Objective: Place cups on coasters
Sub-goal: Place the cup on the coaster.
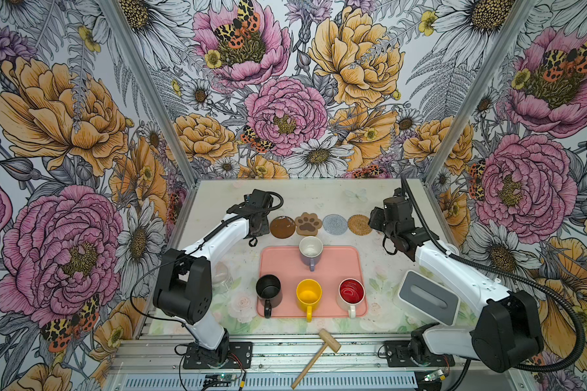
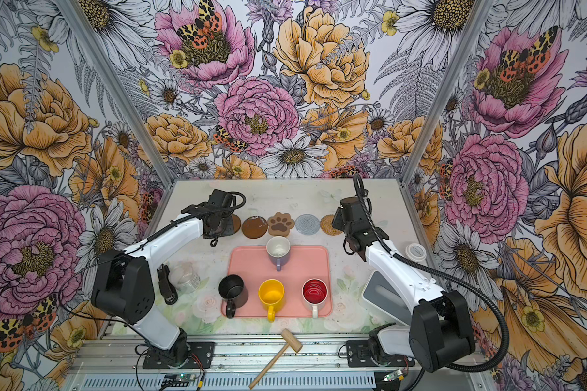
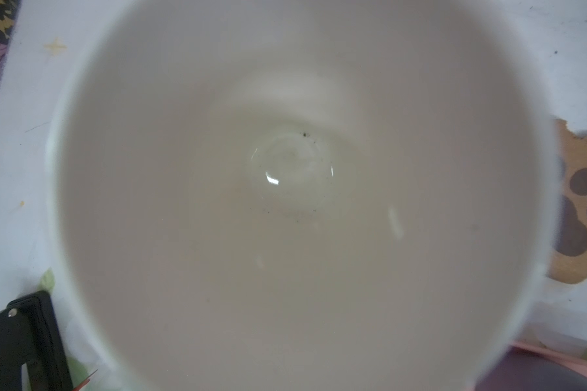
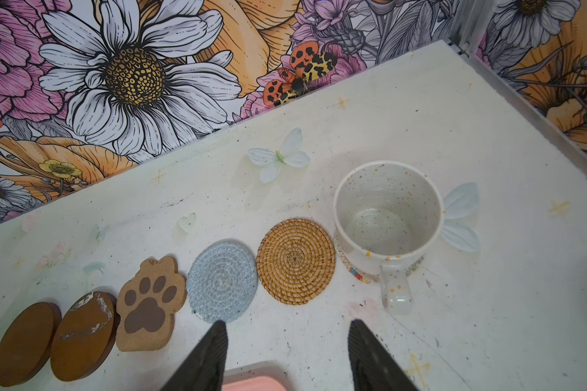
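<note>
Far side of table, coasters in a row: end brown disc (image 4: 26,342), scuffed brown disc (image 4: 85,335), paw coaster (image 4: 150,304), grey-blue coaster (image 4: 221,282), tan woven coaster (image 4: 295,260), all five bare in the right wrist view. At the R end, speckled mug (image 4: 387,216) stands upright on pale coaster (image 4: 356,272), only a stitched edge of it peeking out. Right gripper (image 4: 287,325) hangs just short of grey-blue & tan woven, fingers well apart, nothing btwn them. Left gripper (image 1: 257,227) is over the L end of the row, by the brown discs. Its fingers don't show, but white mug (image 3: 285,203) fills the left wrist view rim to rim, so clamped on it by the look. Pink tray (image 1: 285,267) lies on the robot's side of the row: lavender mug (image 1: 310,252) at its far edge. Black mug (image 1: 268,287), yellow mug (image 1: 308,294) & red-lined mug (image 1: 351,291) are along the near edge. All upright, handles toward the robot.
</note>
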